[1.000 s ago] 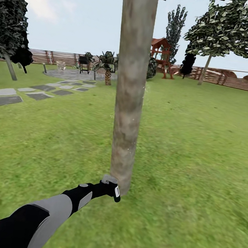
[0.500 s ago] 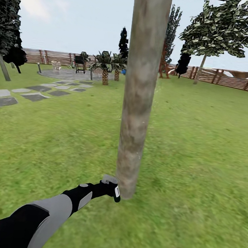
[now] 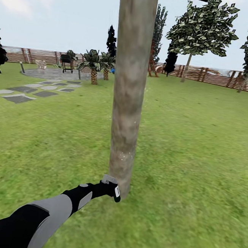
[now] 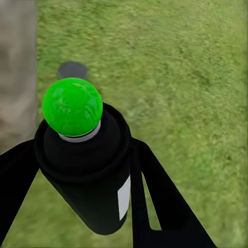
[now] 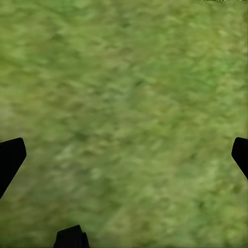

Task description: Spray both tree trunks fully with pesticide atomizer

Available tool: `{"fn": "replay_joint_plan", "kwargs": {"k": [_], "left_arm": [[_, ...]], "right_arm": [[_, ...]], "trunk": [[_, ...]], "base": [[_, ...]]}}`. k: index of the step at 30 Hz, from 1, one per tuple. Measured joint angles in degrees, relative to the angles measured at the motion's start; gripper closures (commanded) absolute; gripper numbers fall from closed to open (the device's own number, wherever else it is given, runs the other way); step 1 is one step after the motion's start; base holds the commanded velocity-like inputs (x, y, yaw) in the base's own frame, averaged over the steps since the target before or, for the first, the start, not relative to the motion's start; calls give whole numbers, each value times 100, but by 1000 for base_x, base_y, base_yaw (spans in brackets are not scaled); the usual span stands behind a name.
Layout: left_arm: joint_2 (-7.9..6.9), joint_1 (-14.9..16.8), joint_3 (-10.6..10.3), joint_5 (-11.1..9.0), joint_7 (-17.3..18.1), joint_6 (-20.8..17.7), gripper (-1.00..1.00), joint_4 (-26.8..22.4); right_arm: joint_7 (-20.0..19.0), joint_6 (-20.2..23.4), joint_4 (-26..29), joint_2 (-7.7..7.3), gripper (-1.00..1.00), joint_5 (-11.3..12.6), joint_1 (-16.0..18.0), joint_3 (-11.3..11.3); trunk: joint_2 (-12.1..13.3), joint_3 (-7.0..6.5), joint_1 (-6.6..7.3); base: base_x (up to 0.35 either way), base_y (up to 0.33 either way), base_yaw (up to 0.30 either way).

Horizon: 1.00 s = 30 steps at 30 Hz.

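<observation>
A thick grey-brown tree trunk rises in front of me, flecked with a few white specks. My left gripper is held low beside its base, shut on the pesticide atomizer. In the left wrist view the atomizer is a dark bottle with a white label and a green dot, clamped between the black fingers, with the trunk close by. A second tree stands far off by the fence. My right gripper hangs open over grass.
Grey stepping stones lead to a paved circle with a grill and short palms. A slatted wooden fence rings the lawn. A bollard lamp stands at the far left. A dark round patch lies on the grass.
The whole view has shifted: the background has slid left, and the trunk drifted right, then back left. The left arm and the atomizer keep the same place in the picture.
</observation>
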<state>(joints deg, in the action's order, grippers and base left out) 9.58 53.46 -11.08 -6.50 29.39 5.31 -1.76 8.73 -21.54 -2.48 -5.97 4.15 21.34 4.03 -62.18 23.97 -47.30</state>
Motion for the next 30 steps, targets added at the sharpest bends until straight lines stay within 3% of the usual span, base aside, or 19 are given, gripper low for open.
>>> {"fn": "replay_joint_plan", "kwargs": {"k": [6,7,8,10,23,26,30], "left_arm": [[3,1,-14,-8,3,-197,100,-223],[8,4,-8,-12,-8,-637,100,-617],[-94,2,-78,64,-140,-1691,100,-1343],[-193,6,-29,-17,-197,-2316,100,-2585],[-315,2,-21,38,-211,-2410,100,-2793],[-433,3,-28,43,-211,-2405,100,-2772],[-459,3,-29,36,-210,-2403,100,-2751]], "right_arm": [[1,-1,0,0,-100,-1,0,0],[1,-1,0,0,-100,-1,0,0],[1,-1,0,0,-100,-1,0,-1],[1,0,0,0,-100,-1,0,0],[1,0,-1,0,-100,-1,0,0],[1,0,0,0,-100,-1,0,0],[1,-1,0,0,-100,0,0,0]], "trunk": [[0,0,-1],[0,-1,-1],[1,0,-1],[0,-2,0],[0,0,0],[1,0,-4],[0,0,-2]], "base": [[13,12,-2],[0,0,0],[0,0,0],[0,0,0],[78,0,0],[-244,0,0],[-198,0,0]]}}
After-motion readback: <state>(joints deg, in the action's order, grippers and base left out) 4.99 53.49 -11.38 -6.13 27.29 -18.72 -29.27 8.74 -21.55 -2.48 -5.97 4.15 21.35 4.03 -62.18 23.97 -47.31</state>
